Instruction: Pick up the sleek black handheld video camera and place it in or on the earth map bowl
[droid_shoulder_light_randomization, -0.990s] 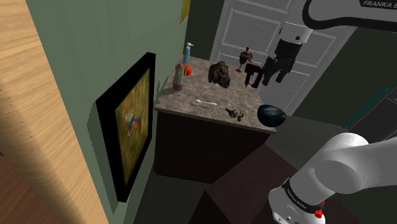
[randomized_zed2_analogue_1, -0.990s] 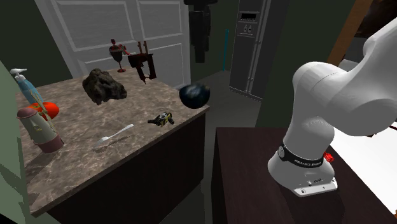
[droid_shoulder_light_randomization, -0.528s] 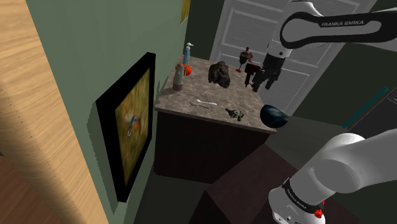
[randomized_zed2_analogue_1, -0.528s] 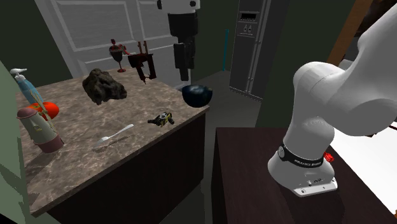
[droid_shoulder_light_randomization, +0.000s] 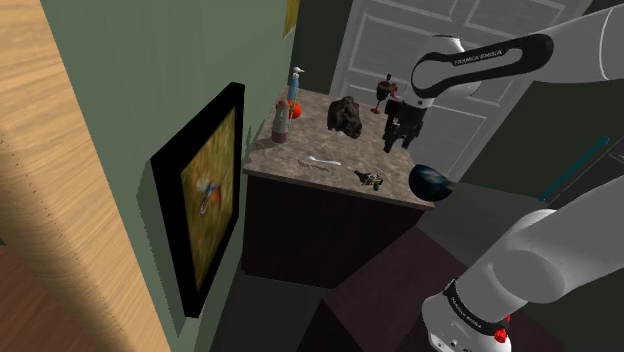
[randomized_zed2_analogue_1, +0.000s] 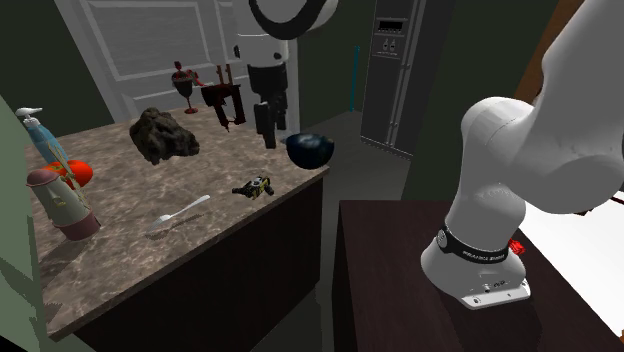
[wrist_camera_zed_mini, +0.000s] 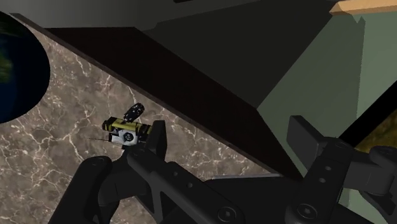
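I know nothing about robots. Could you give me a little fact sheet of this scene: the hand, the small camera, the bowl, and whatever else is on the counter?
Gripper: open, holding nothing, above the marbled counter
Video camera: small, black and yellow, lying near the counter's edge, untouched
Bowl: dark blue, earth-map pattern, at the counter's corner, apart from the camera
Other things: dark rock, white spoon, goblet
Progress: camera not yet picked up
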